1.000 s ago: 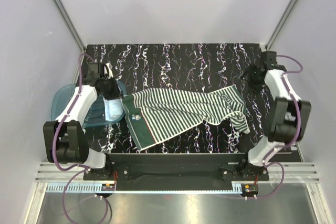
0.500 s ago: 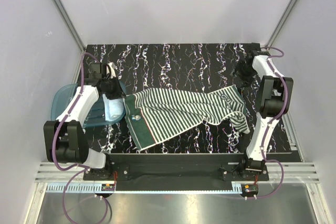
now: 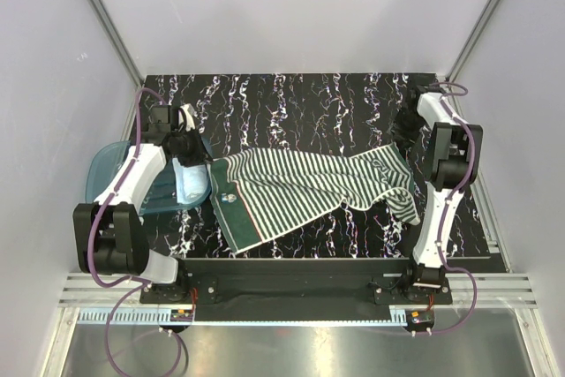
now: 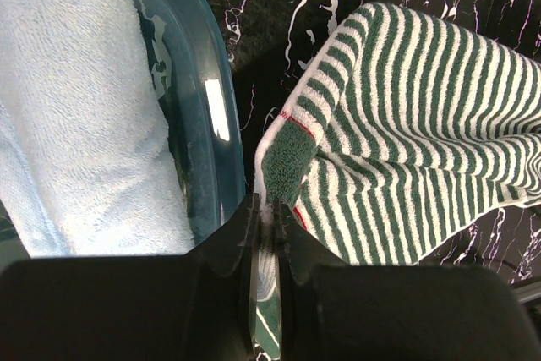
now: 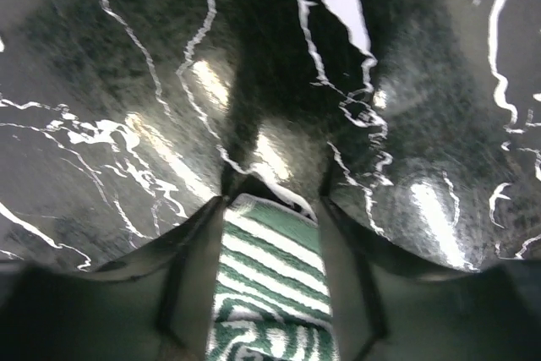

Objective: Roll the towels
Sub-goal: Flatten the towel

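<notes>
Striped towel (image 3: 309, 187) gripped at its left end, its right end between parted jaws.
The towel lies spread across the middle of the black marbled table (image 3: 291, 99). The left gripper (image 4: 269, 209) is clenched on the towel's left corner, just beside the blue tub (image 4: 203, 82), inside which the light blue towel (image 4: 84, 107) lies. The right gripper (image 5: 275, 192) is low at the far right corner, with its jaws apart and the striped edge between them, not visibly pinched.
</notes>
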`<state>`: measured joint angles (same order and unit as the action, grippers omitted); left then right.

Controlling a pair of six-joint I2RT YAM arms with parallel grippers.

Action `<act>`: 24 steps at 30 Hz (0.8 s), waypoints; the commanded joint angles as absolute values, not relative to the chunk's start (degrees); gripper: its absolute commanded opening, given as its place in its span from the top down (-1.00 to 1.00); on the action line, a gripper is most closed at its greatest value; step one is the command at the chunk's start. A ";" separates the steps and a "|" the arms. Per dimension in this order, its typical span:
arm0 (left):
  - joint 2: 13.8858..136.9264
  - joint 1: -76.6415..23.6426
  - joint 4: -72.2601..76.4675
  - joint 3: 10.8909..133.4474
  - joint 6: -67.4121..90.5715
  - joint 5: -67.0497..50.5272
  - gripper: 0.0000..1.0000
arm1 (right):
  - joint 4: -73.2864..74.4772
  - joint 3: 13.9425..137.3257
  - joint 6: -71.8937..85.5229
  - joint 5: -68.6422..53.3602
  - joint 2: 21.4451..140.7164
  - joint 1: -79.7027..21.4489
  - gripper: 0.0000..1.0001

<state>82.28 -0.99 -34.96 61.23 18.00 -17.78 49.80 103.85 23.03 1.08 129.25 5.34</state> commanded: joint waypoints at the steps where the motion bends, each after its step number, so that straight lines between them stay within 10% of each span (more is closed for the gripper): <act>1: 81.91 -1.05 -33.05 61.17 17.93 -19.42 1.00 | 50.45 106.61 22.15 2.64 130.69 3.87 0.02; 11: 81.91 -1.05 -33.05 61.26 17.84 -19.34 1.00 | 47.20 101.25 22.59 0.18 128.06 3.08 1.00; 24: 72.26 -4.13 -34.62 63.37 14.06 -14.60 1.00 | 50.18 98.09 23.81 1.76 102.88 3.95 1.00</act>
<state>78.72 -2.57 -35.20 61.23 16.45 -16.82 48.73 96.88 22.90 0.64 117.38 3.70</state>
